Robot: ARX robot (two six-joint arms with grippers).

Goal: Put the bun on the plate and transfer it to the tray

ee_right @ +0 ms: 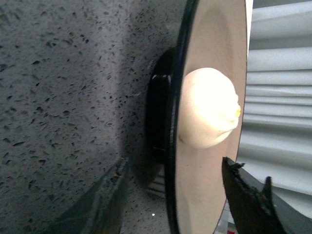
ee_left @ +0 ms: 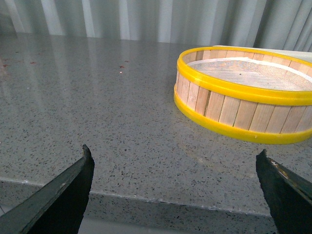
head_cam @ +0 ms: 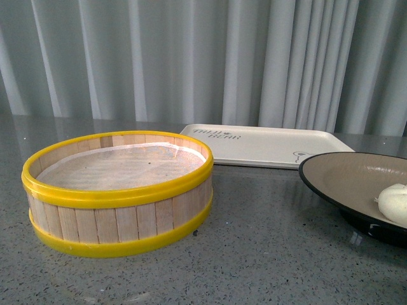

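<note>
In the front view the bun (head_cam: 395,202) sits inside the plate (head_cam: 343,178) at the far right edge of the frame. It rests on the beige inner surface and is partly cut off by the picture's border. The plate stands on the grey speckled countertop (head_cam: 254,254) at lower right. The tray (head_cam: 267,145) lies flat behind it, right of centre, with its near right corner hidden by the plate's black rim; whether the two touch cannot be told. A yellow-rimmed wooden steamer basket (head_cam: 117,190) fills the left half of the frame (a white liner covers its floor). It stands apart from both tray and plate, and a pale pleated curtain (head_cam: 191,57) runs across the top. In the right wrist view the right gripper (ee_right: 174,195) has its jaws spread wide, one on each side of the plate's rim, and neither is seen pressing on it. The bun lies just beyond them on the plate's inside, and the plate's black foot rests on the countertop. In the left wrist view the left gripper (ee_left: 174,190) is likewise spread, holding nothing, with only countertop between its dark jaws and the steamer basket standing ahead of them.
</note>
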